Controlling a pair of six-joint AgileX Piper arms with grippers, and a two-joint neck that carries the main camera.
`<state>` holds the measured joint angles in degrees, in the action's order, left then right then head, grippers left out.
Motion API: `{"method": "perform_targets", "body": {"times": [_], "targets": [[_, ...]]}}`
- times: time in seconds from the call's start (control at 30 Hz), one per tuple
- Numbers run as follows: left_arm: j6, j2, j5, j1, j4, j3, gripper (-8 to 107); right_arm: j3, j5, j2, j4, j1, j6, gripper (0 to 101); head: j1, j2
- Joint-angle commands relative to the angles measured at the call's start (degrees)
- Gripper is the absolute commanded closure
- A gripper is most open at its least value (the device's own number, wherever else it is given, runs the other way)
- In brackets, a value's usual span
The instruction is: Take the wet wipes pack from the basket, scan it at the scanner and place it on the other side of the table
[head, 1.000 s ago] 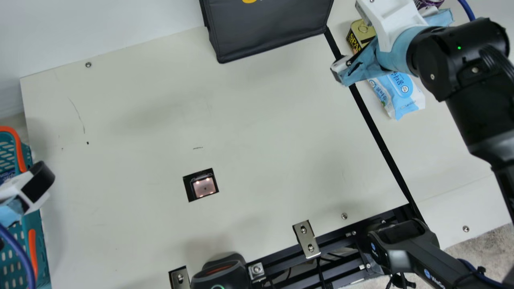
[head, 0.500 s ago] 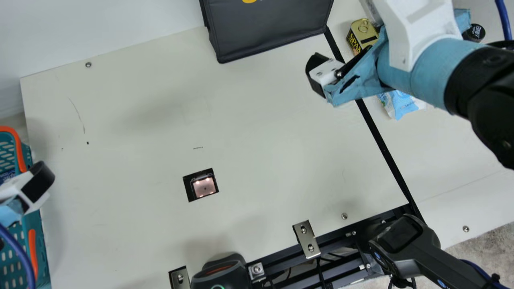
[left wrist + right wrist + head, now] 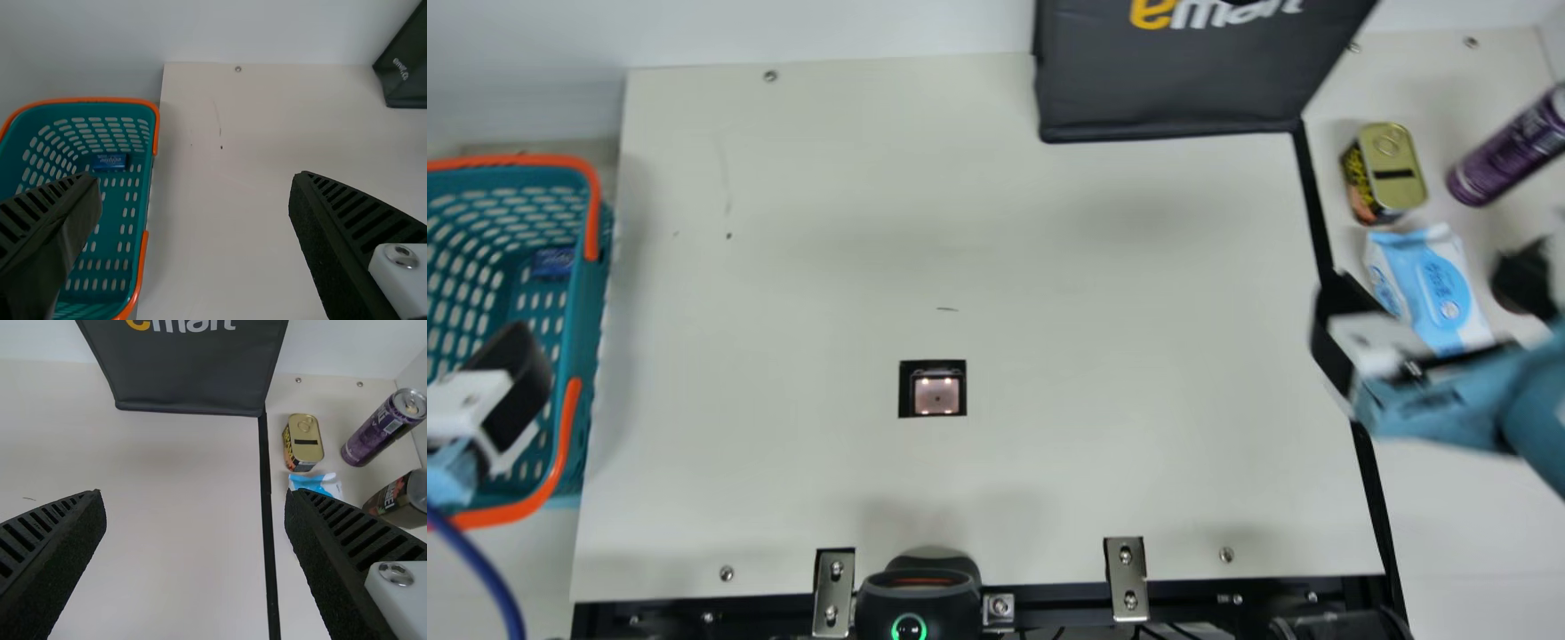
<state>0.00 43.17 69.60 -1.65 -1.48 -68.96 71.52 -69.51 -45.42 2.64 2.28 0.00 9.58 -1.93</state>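
In the main view the blue-and-white wet wipes pack lies flat on the table's right side, beyond the black strip. My right gripper stands over that strip, close by the pack. In the right wrist view the pack is partly hidden behind one finger, and my right gripper is open with nothing held. The left gripper is over the basket's near right part; from its wrist, this gripper is open and holds nothing. The scanner window glows in the tabletop.
A blue packet lies inside the basket. Beside the wipes are a gold-lidded can, a purple can and a dark jar. A black bag stands at the back; a black device sits at the near edge.
The main camera has turned. My right arm, which covered part of the pack and the cans, has drawn back, leaving more of them visible. The left arm has moved too.
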Motion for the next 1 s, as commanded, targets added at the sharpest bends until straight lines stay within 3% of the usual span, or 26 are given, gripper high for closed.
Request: {"method": "perform_targets", "body": {"times": [0.0,0.97], "targets": [[0.00,0.00,0.00,0.00,0.00,0.00,9,-1.50,0.06,2.39,-1.62,-1.35,0.01,6,-1.66,0.35],[0.00,0.00,0.04,0.00,0.00,0.00,9,-1.83,-0.38,3.15,-1.90,-1.65,0.00,6,-1.66,0.35]]}}
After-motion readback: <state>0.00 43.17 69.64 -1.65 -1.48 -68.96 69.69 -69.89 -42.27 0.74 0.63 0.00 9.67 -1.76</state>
